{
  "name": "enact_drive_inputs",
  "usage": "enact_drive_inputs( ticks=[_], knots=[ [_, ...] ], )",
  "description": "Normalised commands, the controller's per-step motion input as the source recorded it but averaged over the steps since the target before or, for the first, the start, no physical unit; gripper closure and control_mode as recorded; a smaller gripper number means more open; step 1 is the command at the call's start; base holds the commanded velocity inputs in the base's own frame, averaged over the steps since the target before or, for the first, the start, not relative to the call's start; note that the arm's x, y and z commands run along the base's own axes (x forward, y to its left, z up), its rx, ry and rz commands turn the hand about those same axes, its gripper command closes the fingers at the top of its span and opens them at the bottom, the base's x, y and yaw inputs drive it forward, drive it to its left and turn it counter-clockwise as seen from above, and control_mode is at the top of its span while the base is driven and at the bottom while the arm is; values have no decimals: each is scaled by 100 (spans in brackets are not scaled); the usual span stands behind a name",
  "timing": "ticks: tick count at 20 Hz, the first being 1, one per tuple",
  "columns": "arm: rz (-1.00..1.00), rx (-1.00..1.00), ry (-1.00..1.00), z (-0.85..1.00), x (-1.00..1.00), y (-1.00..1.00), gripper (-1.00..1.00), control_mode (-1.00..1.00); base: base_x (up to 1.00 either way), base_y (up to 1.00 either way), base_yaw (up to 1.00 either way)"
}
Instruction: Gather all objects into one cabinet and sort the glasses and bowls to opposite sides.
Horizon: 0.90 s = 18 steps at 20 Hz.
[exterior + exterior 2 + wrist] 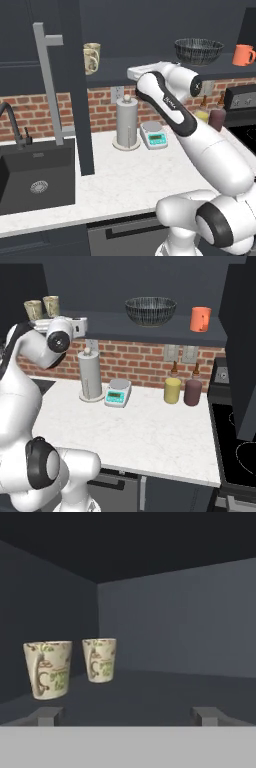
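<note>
Pincer (128, 714) spread wide, nothing between the tips, aimed into the left end of the navy cabinet (150, 30). Ahead and to the left of it: 2 beige patterned cups, upright on the dark shelf (150, 331), well apart from the tips and close to each other without touching. Nearer cup (48, 668) with a handle facing the pincer; farther cup (99, 659) just beyond it, toward the back corner, also showing a handle. Long axis of both vertical, tapered toward the base, glossy ceramic look with green and brown motifs. Well off to the right along the same shelf: wide black ribbed bowl (150, 310), shallow, fine pale lines; farther right still, orange mug (200, 319), smooth, handled. Probably a retreat or a shift rightward next, judging by the empty tips.
</note>
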Motion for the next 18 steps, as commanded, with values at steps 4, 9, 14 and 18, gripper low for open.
enact_drive_inputs(
  ticks=[4, 9, 14, 18],
  knots=[
    [-22, 5, 4, 23, -5, -100, -100, -100, 0, 0, 0],
    [-23, 4, 4, 23, -11, -98, -100, -100, 0, 0, 0],
    [-23, 1, 5, 27, -6, -96, -100, -100, 0, 0, 0],
    [-19, 0, 5, 26, 0, -94, -100, -100, 0, 0, 0]
  ],
)
